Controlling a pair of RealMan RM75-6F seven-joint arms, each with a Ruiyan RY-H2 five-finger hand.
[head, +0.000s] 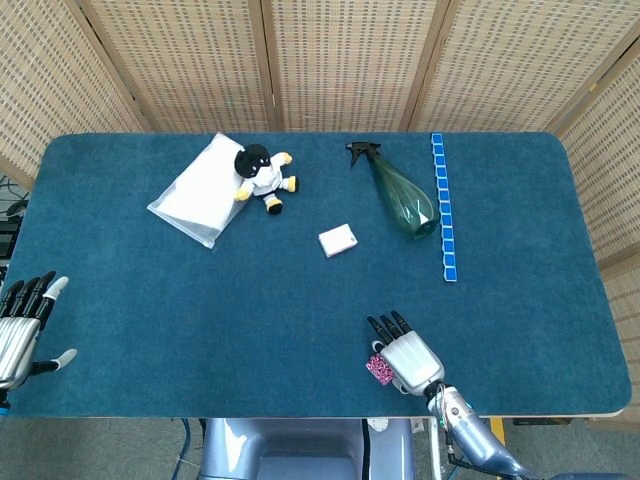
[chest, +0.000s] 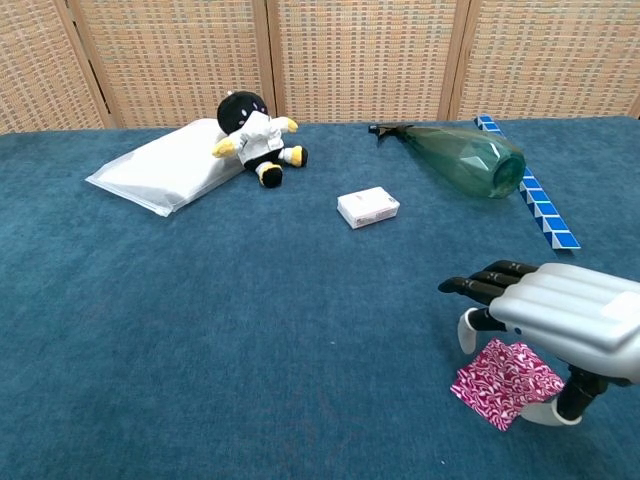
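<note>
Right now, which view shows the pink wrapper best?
The chest view: the pink wrapper lies flat on the table, patterned face clear, under the right hand. In the head view the wrapper is a small patch beside the hand.

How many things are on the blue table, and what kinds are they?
Toys: 2, plush doll, blue block strip
Bottles: 1, green spray bottle
Packets: 2, white bag, pink wrapper
Boxes: 1, small white box
Total: 6

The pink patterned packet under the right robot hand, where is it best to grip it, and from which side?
Probably its near edge: the pink patterned packet lies flat on the blue cloth, so a pinch from above by the right robot hand, hovering over it, looks easiest.
</note>
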